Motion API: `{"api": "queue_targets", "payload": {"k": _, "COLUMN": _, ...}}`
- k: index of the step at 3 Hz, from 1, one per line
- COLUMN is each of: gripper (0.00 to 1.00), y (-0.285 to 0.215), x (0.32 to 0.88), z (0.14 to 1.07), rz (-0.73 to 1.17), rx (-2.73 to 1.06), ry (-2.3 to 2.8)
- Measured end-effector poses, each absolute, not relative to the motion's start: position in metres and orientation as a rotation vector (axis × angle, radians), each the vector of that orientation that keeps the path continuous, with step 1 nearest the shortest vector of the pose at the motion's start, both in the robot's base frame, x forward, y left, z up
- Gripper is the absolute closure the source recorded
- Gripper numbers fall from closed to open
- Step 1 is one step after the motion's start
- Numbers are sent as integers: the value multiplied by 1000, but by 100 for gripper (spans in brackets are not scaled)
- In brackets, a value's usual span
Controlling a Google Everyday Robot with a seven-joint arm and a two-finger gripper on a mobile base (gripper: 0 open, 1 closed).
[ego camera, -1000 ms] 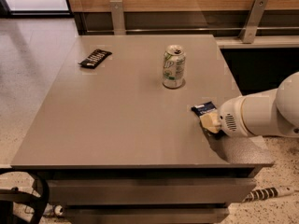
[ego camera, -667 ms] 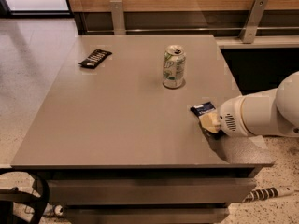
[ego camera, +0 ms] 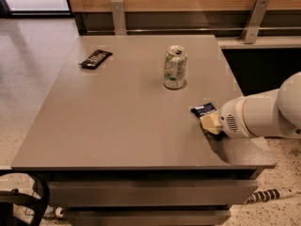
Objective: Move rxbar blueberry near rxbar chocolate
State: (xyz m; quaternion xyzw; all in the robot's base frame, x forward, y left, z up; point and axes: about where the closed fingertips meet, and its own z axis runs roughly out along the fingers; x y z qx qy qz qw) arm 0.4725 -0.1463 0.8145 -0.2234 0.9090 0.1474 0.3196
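Note:
The rxbar blueberry (ego camera: 203, 109), a flat dark blue wrapper with white text, lies near the table's right edge. Its right end is covered by my gripper (ego camera: 212, 123), which reaches in from the right on a white arm (ego camera: 263, 117) and sits low at the bar. The rxbar chocolate (ego camera: 96, 59), a flat black wrapper with white text, lies at the far left of the table, well away from the blue bar and the gripper.
A green-and-white soda can (ego camera: 175, 67) stands upright at the middle back, between the two bars and closer to the blue one. The grey table (ego camera: 117, 126) ends just right of the gripper. A rail with metal posts (ego camera: 118, 17) runs behind it.
The gripper and the blue bar's visible end have not shifted. The black bar and the can have not moved.

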Motion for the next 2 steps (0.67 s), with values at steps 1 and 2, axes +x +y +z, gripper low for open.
{"api": "queue_targets", "payload": {"k": 1, "gripper": 100, "y": -146, "x": 473, "z": 815, "rz": 387, "rx": -588, "ry": 2389}}
{"api": "queue_targets", "payload": {"k": 2, "gripper": 100, "y": -154, "x": 483, "z": 860, "rz": 282, "rx": -645, "ry": 2334}}
